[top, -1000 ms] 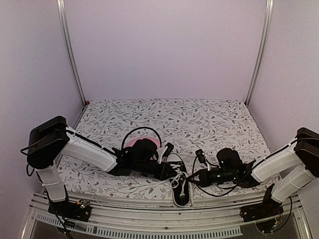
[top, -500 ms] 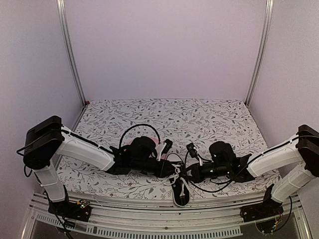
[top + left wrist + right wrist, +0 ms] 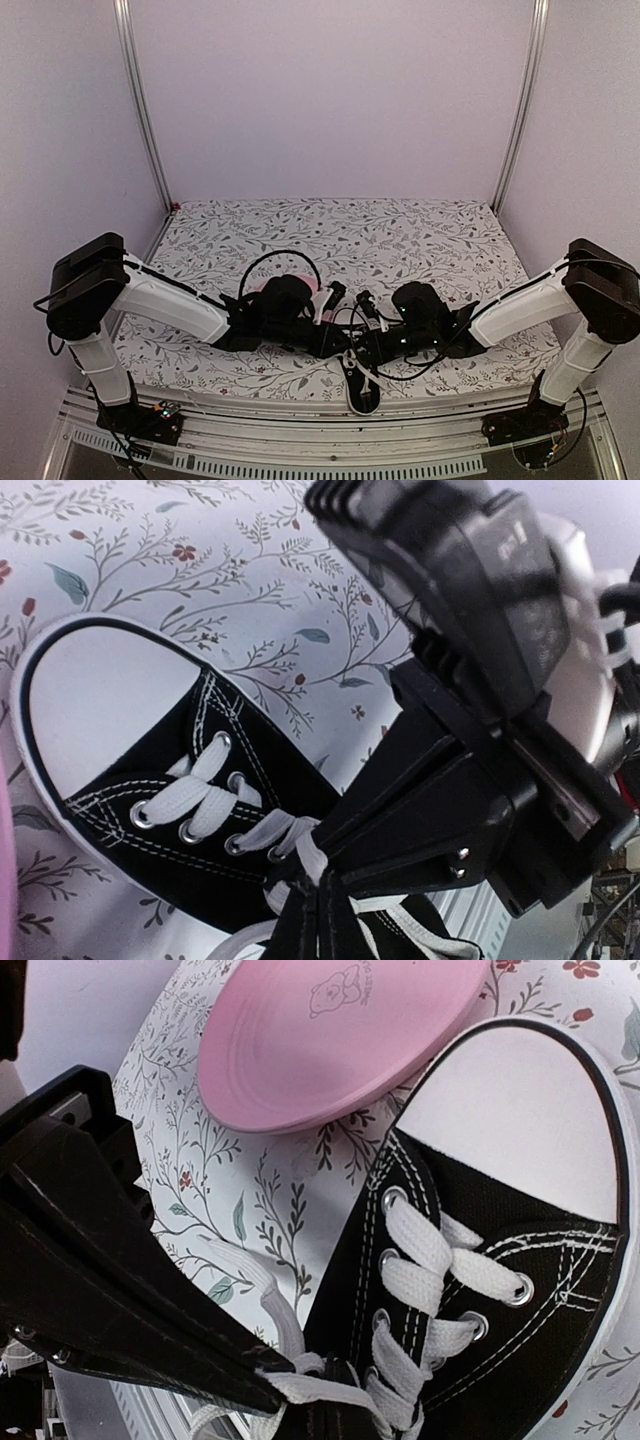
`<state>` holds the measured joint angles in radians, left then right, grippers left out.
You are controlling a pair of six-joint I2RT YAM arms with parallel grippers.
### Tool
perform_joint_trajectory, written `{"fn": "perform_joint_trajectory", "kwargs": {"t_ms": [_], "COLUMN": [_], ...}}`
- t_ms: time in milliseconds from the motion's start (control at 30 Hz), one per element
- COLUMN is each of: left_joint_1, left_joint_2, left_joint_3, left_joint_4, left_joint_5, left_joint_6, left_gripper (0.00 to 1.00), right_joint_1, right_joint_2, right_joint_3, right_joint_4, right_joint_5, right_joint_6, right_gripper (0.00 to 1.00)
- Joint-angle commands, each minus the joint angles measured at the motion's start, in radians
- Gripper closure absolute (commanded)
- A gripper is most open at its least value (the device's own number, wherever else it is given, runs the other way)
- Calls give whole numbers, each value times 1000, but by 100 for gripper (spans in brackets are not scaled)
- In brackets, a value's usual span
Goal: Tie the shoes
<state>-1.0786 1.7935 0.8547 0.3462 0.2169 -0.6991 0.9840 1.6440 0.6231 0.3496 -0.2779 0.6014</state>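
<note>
The black sneaker [image 3: 362, 398] with white toe cap lies at the table's near edge, toe pointing away, mostly hidden under both grippers. My left gripper [image 3: 347, 345] and right gripper [image 3: 367, 352] meet tip to tip over its laces. In the left wrist view the shoe [image 3: 110, 700] lies at the left, and my left gripper [image 3: 322, 905] is shut on a white lace [image 3: 310, 865] at the top eyelets. In the right wrist view the shoe [image 3: 500, 1260] fills the right side, and my right gripper [image 3: 345, 1418] is shut on a lace strand [image 3: 310, 1388].
A pink plate [image 3: 330, 1030] lies just beyond the shoe's toe; in the top view the plate [image 3: 256, 288] shows as a sliver behind the left wrist. Black cables loop over both wrists. The table's metal front rail [image 3: 300, 420] runs just below the shoe.
The right gripper has moved in from its side and both grippers now meet over the shoe's laces. The right arm has moved left the most. The shoe is more hidden than before.
</note>
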Motion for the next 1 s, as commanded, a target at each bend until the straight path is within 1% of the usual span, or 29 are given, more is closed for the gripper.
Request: {"fn": "perform_joint_trajectory", "kwargs": {"t_ms": [0,100,200,433,533,633,700,767,800,900,967], "left_joint_1": [14,14,15,-11,-15,-14,-15,-13,-12,-3,5], "left_joint_2": [-29,-38,-36,-31,-16,-27,-54,-84,-101,-136,-145], "left_joint_3": [20,14,-1,-52,-48,-53,-63,-74,-78,-85,-84], "left_joint_4": [-22,-30,4,133,119,97,90,84,76,45,22], "left_joint_5": [23,28,74,149,147,112,93,67,50,-10,-40], "left_joint_6": [36,45,49,57,48,43,45,47,47,38,19], "left_gripper": [100,100,100,100,100,100,94,84,82,76,74], "right_joint_1": [7,6,6,6,6,7,6,7,6,7,7], "right_joint_2": [31,33,31,37,34,27,22,22,22,19,16], "right_joint_3": [21,21,21,24,24,23,20,18,17,14,14], "right_joint_4": [-70,-88,-99,-127,-126,-127,-126,-124,-122,-121,-121], "right_joint_5": [38,56,84,133,135,141,142,141,140,140,141], "right_joint_6": [-3,17,41,100,110,110,109,109,109,108,106], "right_gripper": [98,98,98,98,98,98,98,98,98,98,98]}}
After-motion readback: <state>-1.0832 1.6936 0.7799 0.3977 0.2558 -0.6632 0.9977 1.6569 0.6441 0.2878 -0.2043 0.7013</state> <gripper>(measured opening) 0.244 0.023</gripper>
